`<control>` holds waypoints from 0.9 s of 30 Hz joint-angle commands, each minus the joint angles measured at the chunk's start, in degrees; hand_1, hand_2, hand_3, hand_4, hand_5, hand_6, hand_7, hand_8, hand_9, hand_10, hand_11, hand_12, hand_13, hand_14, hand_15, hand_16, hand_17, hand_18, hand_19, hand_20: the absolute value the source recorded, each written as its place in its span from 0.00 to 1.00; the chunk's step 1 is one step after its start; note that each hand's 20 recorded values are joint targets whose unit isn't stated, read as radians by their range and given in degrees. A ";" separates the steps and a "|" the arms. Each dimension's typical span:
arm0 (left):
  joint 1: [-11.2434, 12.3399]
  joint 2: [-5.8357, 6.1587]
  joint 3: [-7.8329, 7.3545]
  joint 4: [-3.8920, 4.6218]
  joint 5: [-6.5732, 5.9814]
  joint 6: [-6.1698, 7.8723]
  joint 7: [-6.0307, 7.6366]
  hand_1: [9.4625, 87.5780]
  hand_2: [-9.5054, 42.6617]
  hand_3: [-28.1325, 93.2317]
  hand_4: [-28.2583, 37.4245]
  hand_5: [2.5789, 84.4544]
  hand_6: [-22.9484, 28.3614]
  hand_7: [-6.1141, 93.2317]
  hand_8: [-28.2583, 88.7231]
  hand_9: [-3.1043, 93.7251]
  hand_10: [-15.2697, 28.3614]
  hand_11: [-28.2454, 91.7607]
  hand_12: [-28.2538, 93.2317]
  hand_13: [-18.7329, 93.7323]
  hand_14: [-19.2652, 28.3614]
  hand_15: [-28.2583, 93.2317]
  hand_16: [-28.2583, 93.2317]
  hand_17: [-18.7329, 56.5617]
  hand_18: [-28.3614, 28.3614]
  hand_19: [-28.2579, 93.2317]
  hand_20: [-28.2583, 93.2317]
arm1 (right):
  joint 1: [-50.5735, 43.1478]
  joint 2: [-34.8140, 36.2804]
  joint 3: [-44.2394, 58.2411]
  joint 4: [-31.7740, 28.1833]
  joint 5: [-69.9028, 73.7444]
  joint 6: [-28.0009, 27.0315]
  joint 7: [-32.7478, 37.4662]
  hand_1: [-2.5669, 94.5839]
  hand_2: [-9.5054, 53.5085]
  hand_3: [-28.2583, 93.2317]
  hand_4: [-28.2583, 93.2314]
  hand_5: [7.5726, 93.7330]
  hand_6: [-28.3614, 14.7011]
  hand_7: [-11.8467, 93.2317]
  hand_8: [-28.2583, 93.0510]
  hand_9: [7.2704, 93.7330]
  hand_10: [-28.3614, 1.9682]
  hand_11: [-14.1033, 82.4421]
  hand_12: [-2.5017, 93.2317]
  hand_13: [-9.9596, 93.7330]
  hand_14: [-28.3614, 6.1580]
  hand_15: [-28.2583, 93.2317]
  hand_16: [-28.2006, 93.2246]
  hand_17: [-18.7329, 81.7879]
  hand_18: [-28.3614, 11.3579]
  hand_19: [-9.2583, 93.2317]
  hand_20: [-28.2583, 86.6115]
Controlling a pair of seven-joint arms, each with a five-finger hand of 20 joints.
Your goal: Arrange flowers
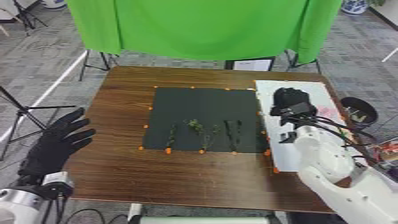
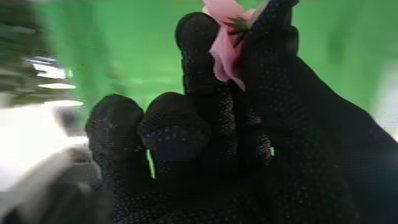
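Right up at the wrist camera, my right robot hand (image 1: 291,98) pinches a pink flower (image 2: 224,52) between the thumb and a finger. Petals show in the gap near the tips, with a small dark green piece (image 2: 238,26) among them. Two other fingers of this robot hand (image 2: 178,135) stand lower, beside the pinching one.

In the head view, the same robot hand is above the far part of a white sheet (image 1: 284,157) on the right side of the tabletop (image 1: 124,182). A pink patch (image 1: 327,113) shows on that sheet, just beside my right arm; it is too small to tell its shape.

Left of the sheet is a dark mat (image 1: 187,100), and on its near half lie thin green stems (image 1: 195,126), roughly side by side. Orange bits (image 1: 169,150) dot the mat's edges.

My left robot hand (image 1: 51,145) is beside the left edge of the tabletop, its fingers spread apart.

A black bowl (image 1: 360,104) sits near the right edge, and a green cloth (image 1: 204,30) hangs beyond the far edge.
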 commanded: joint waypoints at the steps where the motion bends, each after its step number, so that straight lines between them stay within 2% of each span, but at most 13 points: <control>1: -0.57 2.64 -1.95 0.16 -1.11 -0.29 0.33 0.23 0.14 0.79 0.04 0.26 0.50 0.29 0.14 0.24 0.63 0.44 0.37 0.32 0.75 0.56 0.22 0.12 0.90 0.59 0.33 | 18.52 -14.11 -13.50 -0.32 -0.28 -1.30 -9.25 0.52 0.00 0.94 0.04 0.73 0.71 0.59 0.26 0.91 0.77 0.32 0.54 0.82 0.66 0.88 0.49 0.59 0.21 1.00 0.74; 4: -1.49 3.08 -1.10 0.58 -1.24 0.01 0.34 0.23 0.14 0.79 0.04 0.26 0.51 0.29 0.14 0.24 0.63 0.44 0.37 0.32 0.75 0.56 0.22 0.12 0.90 0.59 0.32 | 19.68 -19.06 -17.13 1.05 -0.35 -3.78 -11.60 0.52 0.00 0.94 0.04 0.73 0.71 0.59 0.26 0.91 0.77 0.32 0.54 0.82 0.67 0.89 0.49 0.59 0.21 1.00 0.74; 7: -1.81 2.94 -0.80 0.62 -1.08 0.52 0.33 0.24 0.14 0.78 0.06 0.26 0.51 0.29 0.14 0.23 0.63 0.44 0.37 0.32 0.75 0.56 0.22 0.12 0.90 0.59 0.32 | 19.22 -23.15 -19.59 2.74 -1.44 -6.48 -13.98 0.52 0.00 0.94 0.04 0.72 0.71 0.59 0.26 0.91 0.77 0.31 0.54 0.82 0.67 0.89 0.49 0.59 0.21 1.00 0.74; 11: -2.41 3.25 -0.15 1.09 -1.22 0.92 0.81 0.25 0.15 0.77 0.09 0.25 0.51 0.29 0.14 0.23 0.62 0.44 0.37 0.31 0.74 0.56 0.21 0.13 0.90 0.59 0.32 | 19.51 -26.41 -23.27 6.18 -3.55 -8.93 -15.25 0.52 0.00 0.94 0.05 0.72 0.71 0.59 0.26 0.92 0.77 0.31 0.55 0.82 0.67 0.88 0.50 0.59 0.21 1.00 0.74; 13: -3.18 3.54 0.49 1.37 -1.19 0.89 0.81 0.25 0.15 0.76 0.11 0.25 0.51 0.29 0.15 0.22 0.61 0.45 0.37 0.31 0.73 0.56 0.21 0.13 0.90 0.59 0.31 | 19.91 -27.44 -24.36 7.63 -4.19 -9.11 -15.20 0.52 0.00 0.94 0.05 0.72 0.71 0.59 0.26 0.92 0.77 0.30 0.55 0.82 0.67 0.88 0.50 0.59 0.21 1.00 0.74; 14: -3.57 3.74 0.71 1.53 -1.13 0.61 0.38 0.25 0.15 0.76 0.12 0.24 0.50 0.29 0.15 0.22 0.60 0.44 0.36 0.31 0.73 0.55 0.20 0.13 0.89 0.58 0.31 | 20.28 -27.94 -25.31 8.44 -4.32 -9.46 -14.74 0.52 0.00 0.94 0.05 0.72 0.71 0.60 0.26 0.92 0.77 0.30 0.55 0.82 0.67 0.88 0.50 0.59 0.21 1.00 0.74; 16: -3.70 3.69 1.16 1.59 -1.12 0.77 0.75 0.25 0.15 0.75 0.15 0.24 0.50 0.29 0.15 0.22 0.59 0.44 0.36 0.30 0.72 0.55 0.20 0.13 0.89 0.58 0.31 | 20.63 -28.94 -26.17 9.73 -5.40 -9.94 -14.88 0.51 0.00 0.94 0.05 0.71 0.71 0.60 0.26 0.92 0.76 0.30 0.55 0.82 0.67 0.88 0.50 0.59 0.21 1.00 0.74; 22: -5.04 4.32 2.74 2.08 -1.17 0.82 0.40 0.23 0.15 0.74 0.20 0.22 0.49 0.28 0.16 0.21 0.57 0.44 0.35 0.30 0.70 0.54 0.19 0.12 0.89 0.58 0.30 | 21.56 -31.64 -28.15 13.05 -7.13 -10.25 -13.47 0.51 0.00 0.95 0.05 0.70 0.72 0.60 0.28 0.92 0.77 0.29 0.56 0.81 0.67 0.89 0.50 0.59 0.21 1.00 0.75; 24: -5.73 4.56 3.49 2.32 -1.10 0.61 0.12 0.23 0.15 0.74 0.22 0.21 0.48 0.28 0.17 0.20 0.57 0.44 0.35 0.29 0.69 0.54 0.19 0.12 0.88 0.58 0.30 | 21.29 -32.26 -27.76 13.24 -7.37 -12.25 -12.73 0.50 0.00 0.95 0.05 0.70 0.72 0.60 0.28 0.92 0.77 0.29 0.56 0.81 0.67 0.89 0.50 0.59 0.21 1.00 0.75; 27: -6.11 4.66 4.05 2.42 -0.98 0.52 0.02 0.23 0.15 0.74 0.25 0.20 0.48 0.28 0.17 0.19 0.57 0.44 0.34 0.28 0.69 0.55 0.18 0.12 0.88 0.58 0.30 | 21.09 -32.77 -27.79 13.90 -7.97 -12.08 -12.14 0.50 0.00 0.95 0.05 0.69 0.72 0.60 0.28 0.91 0.77 0.28 0.57 0.81 0.67 0.89 0.51 0.59 0.21 1.00 0.75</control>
